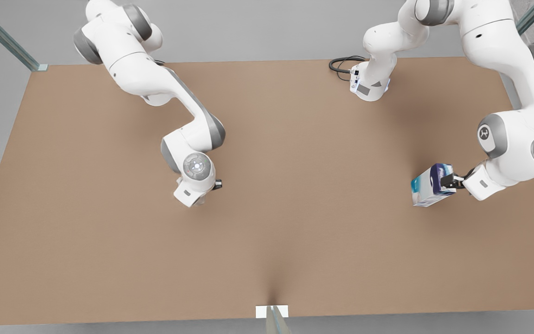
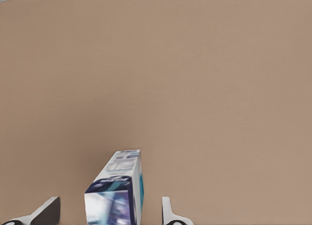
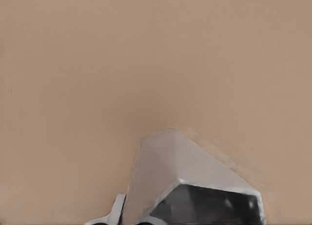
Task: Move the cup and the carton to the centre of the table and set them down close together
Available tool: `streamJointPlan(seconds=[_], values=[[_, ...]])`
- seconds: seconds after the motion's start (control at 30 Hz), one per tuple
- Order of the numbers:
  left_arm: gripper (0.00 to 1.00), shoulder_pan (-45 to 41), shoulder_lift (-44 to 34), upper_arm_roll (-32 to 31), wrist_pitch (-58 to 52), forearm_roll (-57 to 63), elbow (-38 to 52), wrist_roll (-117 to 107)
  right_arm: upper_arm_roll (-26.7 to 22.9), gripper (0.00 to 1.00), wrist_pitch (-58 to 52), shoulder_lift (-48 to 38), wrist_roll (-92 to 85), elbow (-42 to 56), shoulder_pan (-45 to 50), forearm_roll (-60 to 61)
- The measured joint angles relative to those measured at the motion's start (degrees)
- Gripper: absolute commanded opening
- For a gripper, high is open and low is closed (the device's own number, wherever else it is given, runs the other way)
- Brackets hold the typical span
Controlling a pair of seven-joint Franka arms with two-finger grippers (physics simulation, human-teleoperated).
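Over on the front view's right, near that edge of the counter (image 1: 295, 195), the left gripper (image 1: 448, 182) reaches in low from the side at the carton (image 1: 429, 188). From the left wrist camera its jaws stand open, one to each side of the carton, with a strip of bare brown showing in both gaps. The carton looks tilted, its dark blue end towards the gripper and its teal side towards the middle of the counter.

Well apart from it, towards the front view's left, the right gripper (image 1: 197, 194) points straight down close to the surface. Its wrist camera sees the cup (image 3: 180, 176) right under it, pale and faceted with a dark mouth. Whether the jaws are closed on the cup, I cannot tell.

Nothing lies between the two arms, just plain matte brown. At the far edge a black cable (image 1: 343, 65) loops beside the base (image 1: 370, 86) of the left arm. A white bracket (image 1: 271, 311) sits at the near edge, greenish glass rails (image 1: 3, 37) run off the corners, and the floor (image 1: 257, 37) around is flat grey.
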Motion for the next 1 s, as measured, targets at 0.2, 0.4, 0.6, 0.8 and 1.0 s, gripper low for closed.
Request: streamJointPlan(seconds=[0.2, 0.4, 0.6, 0.8, 1.0], values=[[1.00, 0.3, -0.5, 3.0, 2.2, 0.3, -6.4, 0.1, -4.4, 0.21, 0.6, 12.6, 8.9, 16.0, 8.9, 2.5], [1.00, 0.1, 0.3, 4.2, 2.2, 0.4, -8.4, 0.2, -7.1, 0.21, 1.5, 23.9, 7.7, 30.7, 13.1, 3.4], [1.00, 0.3, 1.0, 4.7, 2.1, 0.4, -9.3, 0.1, -7.9, 0.21, 9.0, 28.9, 7.0, 33.0, 14.6, 3.5], [1.00, 0.2, 1.1, 4.7, 1.9, 0.4, -10.5, 0.1, -7.7, 0.65, 10.4, 29.3, 6.7, 32.4, 14.1, 3.5], [1.00, 0.1, 1.1, 6.8, 2.0, 0.4, -13.0, 0.2, -7.8, 1.00, 10.5, 29.3, 2.6, 32.3, 14.1, 3.2]])
